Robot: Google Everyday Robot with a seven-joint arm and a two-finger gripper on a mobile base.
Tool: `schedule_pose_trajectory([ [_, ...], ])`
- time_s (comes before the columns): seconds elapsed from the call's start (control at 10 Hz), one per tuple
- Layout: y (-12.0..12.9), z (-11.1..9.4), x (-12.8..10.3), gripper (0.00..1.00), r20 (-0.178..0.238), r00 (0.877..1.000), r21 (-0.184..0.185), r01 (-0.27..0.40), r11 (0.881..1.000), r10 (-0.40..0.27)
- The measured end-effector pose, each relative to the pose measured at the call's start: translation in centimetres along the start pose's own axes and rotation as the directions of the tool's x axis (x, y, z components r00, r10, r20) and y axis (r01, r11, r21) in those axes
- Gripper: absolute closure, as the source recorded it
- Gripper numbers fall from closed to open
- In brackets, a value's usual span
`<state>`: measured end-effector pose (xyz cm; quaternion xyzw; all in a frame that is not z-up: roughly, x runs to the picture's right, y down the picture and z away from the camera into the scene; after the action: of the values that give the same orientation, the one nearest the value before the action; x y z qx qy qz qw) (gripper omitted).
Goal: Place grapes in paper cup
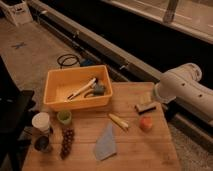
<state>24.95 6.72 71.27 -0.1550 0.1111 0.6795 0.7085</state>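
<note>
The grapes point(66, 142), a long dark purple-brown bunch, lie on the wooden table point(135, 150) near its front left. The white paper cup point(41, 121) stands upright just behind and to the left of them. My gripper point(145, 106) hangs at the end of the white arm point(181, 90) over the table's right side, far from both the grapes and the cup. It holds nothing that I can see.
A small green cup point(63, 117) stands beside the paper cup and a dark metallic cup point(42, 144) in front of it. A yellow bin point(77, 87) holds utensils. A grey-blue cloth point(106, 142), a yellow item point(118, 121) and an orange fruit point(146, 123) lie mid-table.
</note>
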Motion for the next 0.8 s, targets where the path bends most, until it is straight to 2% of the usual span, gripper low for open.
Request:
schedule_pose_trajectory([
  [0.2,1.6,-0.4,-0.1,0.20,0.009,0.997,-0.020,0.080,0.997,-0.080],
  [0.4,5.2,-0.6,0.1,0.20,0.016,0.985,-0.044,0.174,0.984,-0.173],
  [0.5,8.4,-0.7,0.3,0.20,0.022,0.969,-0.065,0.245,0.967,-0.244],
  [0.7,12.8,-1.0,0.9,0.20,0.029,0.943,-0.114,0.333,0.936,-0.331],
  [0.8,15.7,-1.4,1.4,0.20,0.037,0.917,-0.165,0.397,0.903,-0.396],
])
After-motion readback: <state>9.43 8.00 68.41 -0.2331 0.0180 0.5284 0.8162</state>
